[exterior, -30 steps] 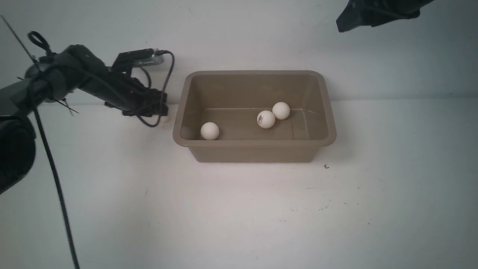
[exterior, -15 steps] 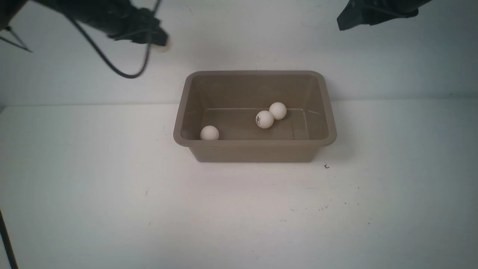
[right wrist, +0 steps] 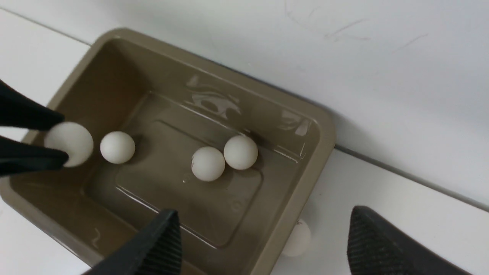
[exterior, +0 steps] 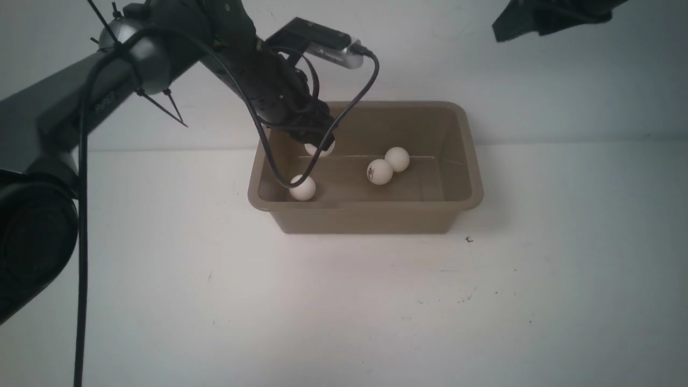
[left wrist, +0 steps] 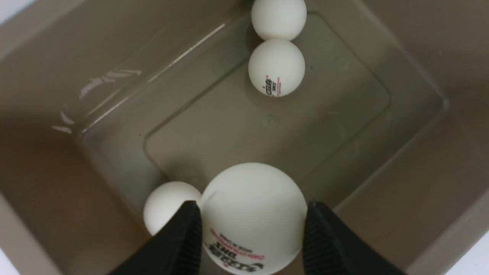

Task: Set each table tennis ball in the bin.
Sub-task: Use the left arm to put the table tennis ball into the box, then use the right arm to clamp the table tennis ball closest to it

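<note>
The table tennis ball [left wrist: 254, 187] sits clamped in the left gripper [left wrist: 252, 208], squeezed from both sides, and look where it is now. This arm has come up from table level beside the bin [exterior: 371, 205], swung high, and dropped in over the bin's left end, well within the walls. So the pick and the carry look done. All that's left for this one is to let go.

Just below the gripper, a lone ball [exterior: 302, 188] rests on the bin floor by the left front corner. Further along the floor, a pair of balls [exterior: 379, 172] lies touching, toward the right end. That's three home, and this drop should make four.

The fifth ball [right wrist: 297, 238] is the one to watch. It lies on the table [exterior: 344, 301] outside the bin, tight against the outer wall at the end away from the left gripper, half tucked under the rim. The right gripper [right wrist: 263, 212] hovers above that end with its jaws spread wide and nothing between them. It looks well placed to go for the last ball.
</note>
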Controlling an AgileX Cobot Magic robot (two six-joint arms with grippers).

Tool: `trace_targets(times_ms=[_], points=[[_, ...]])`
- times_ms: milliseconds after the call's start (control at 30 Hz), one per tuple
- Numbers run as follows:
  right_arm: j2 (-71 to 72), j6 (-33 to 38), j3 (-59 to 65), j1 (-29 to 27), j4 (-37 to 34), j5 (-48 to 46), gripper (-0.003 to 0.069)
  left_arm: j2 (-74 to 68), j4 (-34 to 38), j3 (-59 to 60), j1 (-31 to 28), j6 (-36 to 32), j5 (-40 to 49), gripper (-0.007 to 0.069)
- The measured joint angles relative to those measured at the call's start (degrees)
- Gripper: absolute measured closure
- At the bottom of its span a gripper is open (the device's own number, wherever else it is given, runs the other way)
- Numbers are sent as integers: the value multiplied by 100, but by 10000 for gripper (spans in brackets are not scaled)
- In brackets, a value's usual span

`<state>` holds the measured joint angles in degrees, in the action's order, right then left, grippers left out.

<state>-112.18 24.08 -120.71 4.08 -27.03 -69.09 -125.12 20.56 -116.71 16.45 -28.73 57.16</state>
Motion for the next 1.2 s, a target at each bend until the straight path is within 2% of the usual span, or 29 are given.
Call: trace_targets(times_ms=[67,133,167,300,500,633,867,1000,1067,1200], points=[[122,-1,0,-105,-73,-22,134,0,5,0,0,8,0,294],[245,1,18,-193,-116,-50,134,0,18,0,0,54,0,242],[348,1,80,-242,-127,-63,134,0,18,0,0,94,32,184],[849,137,618,-439,-154,-8,145,40,25,-30,0,153,343,87],[1518,515,1654,-705,-263,319,165,445,-8,-107,0,60,638,106],[2023,953,2929,-851,-299,1034,175,1406,-102,-120,-6,-139,1043,155],[2034,1466,4357,-862,-394,2282,176,2954,-216,-163,-37,-134,1450,167],[1747,2228,4523,-862,-652,2621,176,3698,-340,-174,-37,-123,1486,167],[1450,3000,4523,-862,-960,2629,176,4204,-511,-174,-37,9,1519,167],[1039,4063,4523,-862,-1460,2405,176,4669,-726,-181,-37,245,1608,167]])
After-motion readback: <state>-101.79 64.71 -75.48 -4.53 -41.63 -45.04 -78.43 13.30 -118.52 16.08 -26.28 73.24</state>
